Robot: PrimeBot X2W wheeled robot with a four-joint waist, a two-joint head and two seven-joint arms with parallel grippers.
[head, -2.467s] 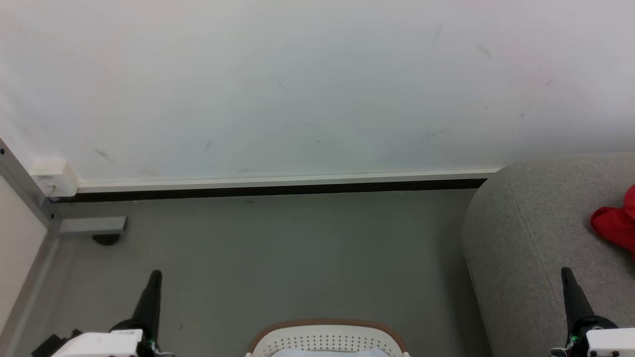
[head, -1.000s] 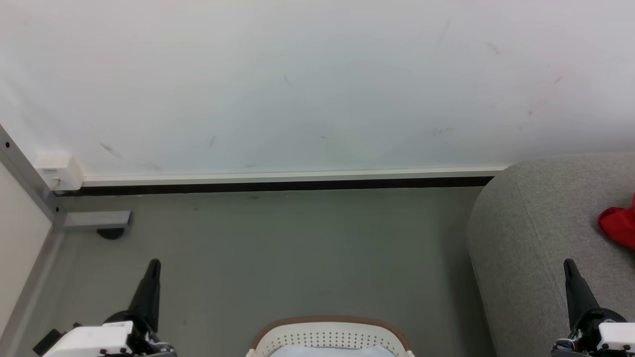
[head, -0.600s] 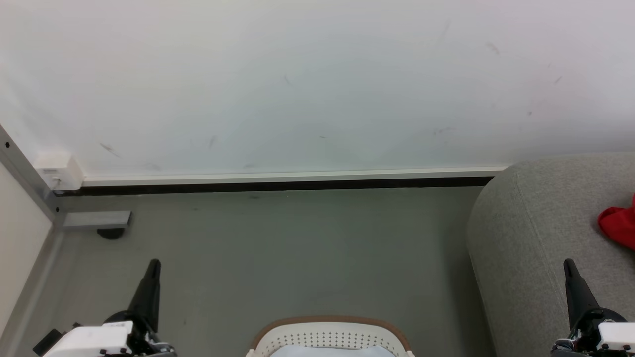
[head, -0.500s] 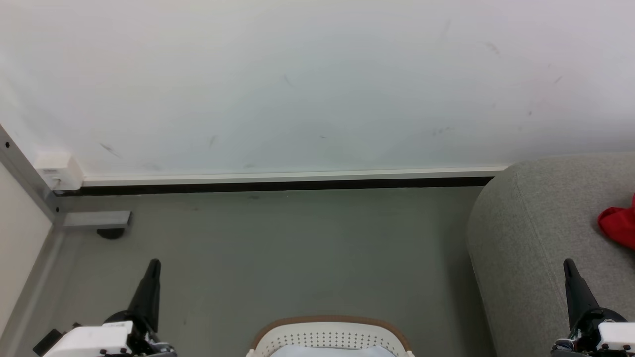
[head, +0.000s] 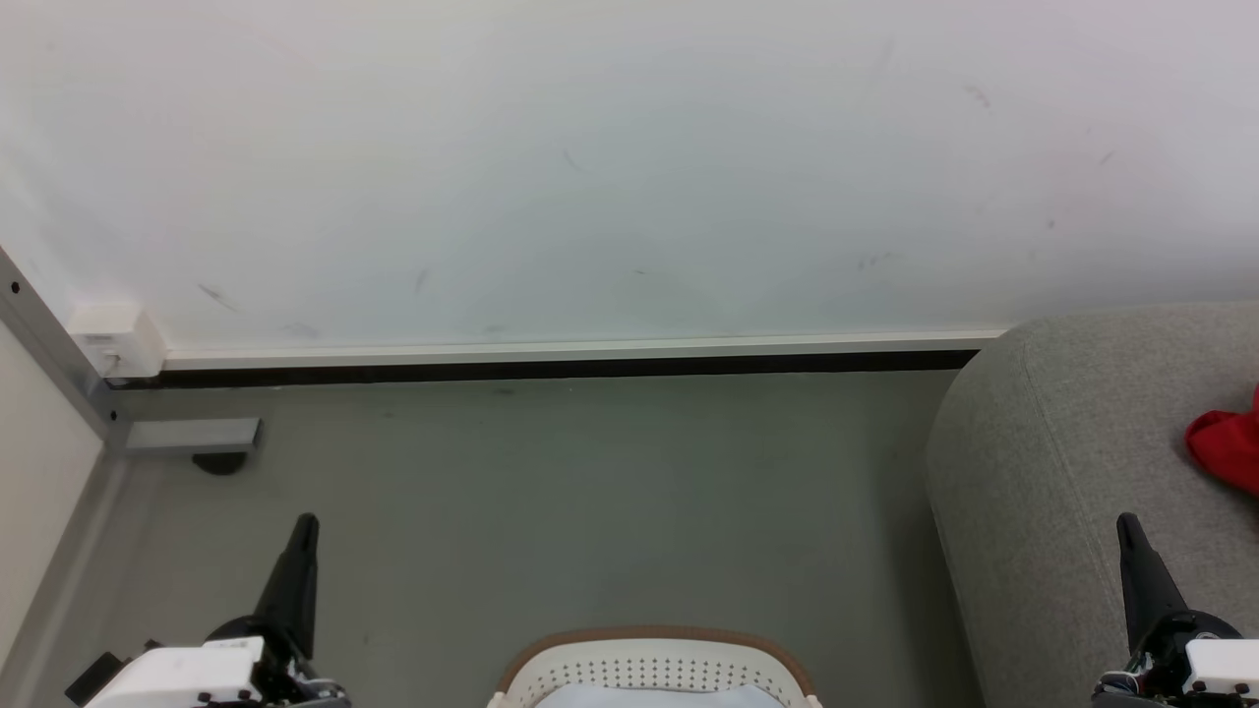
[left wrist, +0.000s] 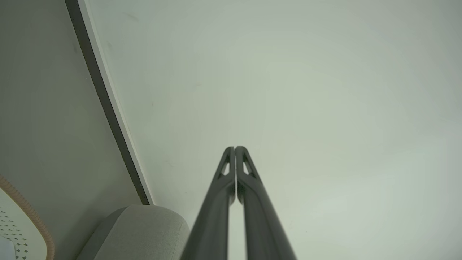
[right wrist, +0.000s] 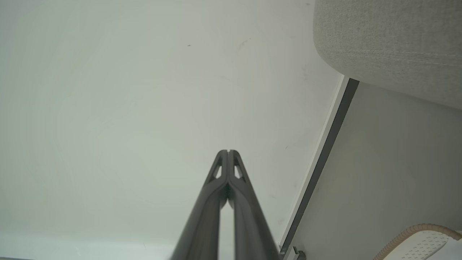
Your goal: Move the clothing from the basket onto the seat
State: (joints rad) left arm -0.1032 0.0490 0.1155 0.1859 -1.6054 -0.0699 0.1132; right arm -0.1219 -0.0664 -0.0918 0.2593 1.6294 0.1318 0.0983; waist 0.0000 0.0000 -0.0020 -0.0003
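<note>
Clothing (head: pixel 1225 447) in red lies on the grey seat (head: pixel 1043 462) at the frame's right edge. A white garment (head: pixel 651 697) sits in the basket (head: pixel 654 637) at bottom centre. At the lower corners, the left gripper (head: pixel 307 521) and the right gripper (head: pixel 1124 521) are pinched closed, holding nothing.
</note>
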